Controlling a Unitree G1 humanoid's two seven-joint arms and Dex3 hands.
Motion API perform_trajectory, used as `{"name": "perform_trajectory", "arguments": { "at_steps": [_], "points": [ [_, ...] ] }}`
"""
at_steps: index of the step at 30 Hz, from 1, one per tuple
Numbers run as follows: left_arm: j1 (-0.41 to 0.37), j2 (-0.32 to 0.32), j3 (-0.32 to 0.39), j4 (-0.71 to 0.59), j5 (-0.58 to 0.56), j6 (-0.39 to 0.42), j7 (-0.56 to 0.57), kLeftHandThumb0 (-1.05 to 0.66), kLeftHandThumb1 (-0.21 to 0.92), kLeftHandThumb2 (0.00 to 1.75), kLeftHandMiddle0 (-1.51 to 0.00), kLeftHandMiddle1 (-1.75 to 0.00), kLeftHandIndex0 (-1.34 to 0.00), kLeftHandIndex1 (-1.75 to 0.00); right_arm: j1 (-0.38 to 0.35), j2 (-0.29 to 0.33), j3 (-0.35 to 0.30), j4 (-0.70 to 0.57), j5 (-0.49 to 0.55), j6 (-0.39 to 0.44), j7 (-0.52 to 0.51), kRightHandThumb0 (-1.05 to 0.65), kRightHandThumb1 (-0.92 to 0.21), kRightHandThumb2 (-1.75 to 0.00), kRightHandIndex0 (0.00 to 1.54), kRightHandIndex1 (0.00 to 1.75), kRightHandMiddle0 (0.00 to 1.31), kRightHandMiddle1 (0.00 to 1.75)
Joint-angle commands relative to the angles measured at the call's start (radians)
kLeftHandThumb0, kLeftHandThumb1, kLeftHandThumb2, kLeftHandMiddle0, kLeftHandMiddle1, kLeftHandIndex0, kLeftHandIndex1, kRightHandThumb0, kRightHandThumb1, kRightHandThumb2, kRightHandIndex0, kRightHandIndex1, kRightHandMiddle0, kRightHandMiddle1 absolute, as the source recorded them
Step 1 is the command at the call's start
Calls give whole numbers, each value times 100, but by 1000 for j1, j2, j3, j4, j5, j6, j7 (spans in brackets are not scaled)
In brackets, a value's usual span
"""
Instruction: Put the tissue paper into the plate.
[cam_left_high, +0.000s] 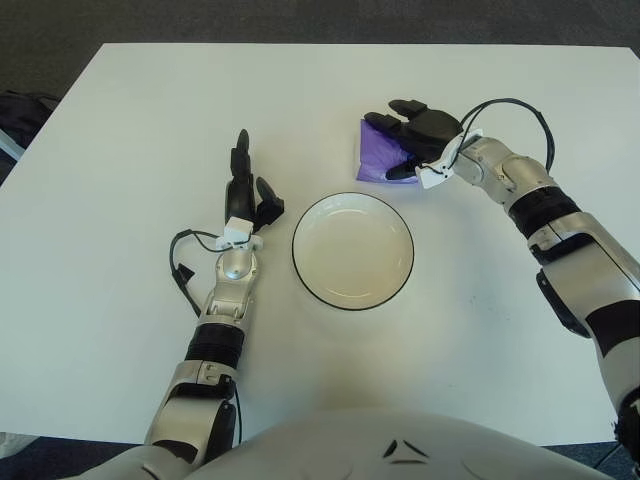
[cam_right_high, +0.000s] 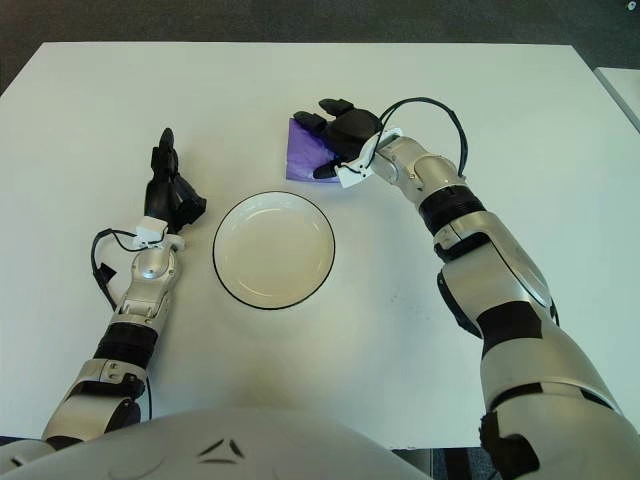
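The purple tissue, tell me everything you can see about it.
The tissue is a purple, roughly square sheet, thin and soft-looking, lying flat on the white table just beyond the plate, toward its right, apart from the rim. The right hand covers its right part, fingers spread over it; whether they grip it cannot be told. It is not yet in the plate.
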Motion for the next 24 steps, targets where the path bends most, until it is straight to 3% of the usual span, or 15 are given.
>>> {"name": "perform_trajectory", "arguments": {
  "at_steps": [1, 12, 14, 16, 17, 21, 22, 23, 24],
  "points": [
    [132, -16, -17, 93, 23, 31, 1, -86, 92, 121, -6, -1, 0, -20, 54, 11, 47, 34, -37, 15, 51, -105, -92, -45, 0, 0, 0, 0],
    [133, -18, -18, 87, 21, 42, -1, -87, 92, 121, -5, 0, 0, -18, 54, 40, 59, 67, -29, 54, 31, -105, -92, -42, 0, 0, 0, 0],
    [131, -18, -18, 88, 23, 43, 0, -87, 92, 121, -5, 0, 0, -17, 55, 52, 50, 87, -18, 59, 10, -105, -92, -38, 5, 1, 1, 11],
    [131, -18, -18, 87, 24, 45, 1, -87, 92, 122, -5, 0, 0, -17, 60, 66, 34, 108, 0, 66, -17, -105, -92, -30, 16, 5, 0, 45],
    [131, -18, -19, 86, 25, 45, 1, -87, 92, 122, -5, 0, 0, -17, 62, 72, 27, 118, 8, 69, -30, -101, -91, -23, 21, 23, 0, 65],
    [132, -20, -18, 83, 30, 50, 2, -87, 92, 122, -5, 0, 0, -18, 73, 95, -2, 147, 42, 86, -73, -93, -88, -11, 25, 80, 0, 113],
    [132, -21, -18, 82, 32, 52, 3, -87, 92, 122, -5, 0, 0, -18, 78, 101, -12, 153, 54, 89, -88, -89, -86, -9, 27, 100, 0, 133],
    [132, -21, -18, 81, 33, 53, 3, -87, 92, 123, -5, 0, 0, -18, 80, 105, -18, 158, 62, 91, -100, -85, -83, -7, 30, 121, 7, 148],
    [132, -22, -18, 80, 33, 54, 2, -87, 92, 123, -5, 0, 0, -18, 84, 109, -26, 162, 70, 91, -114, -83, -82, -7, 31, 129, 9, 154]
  ]
}}
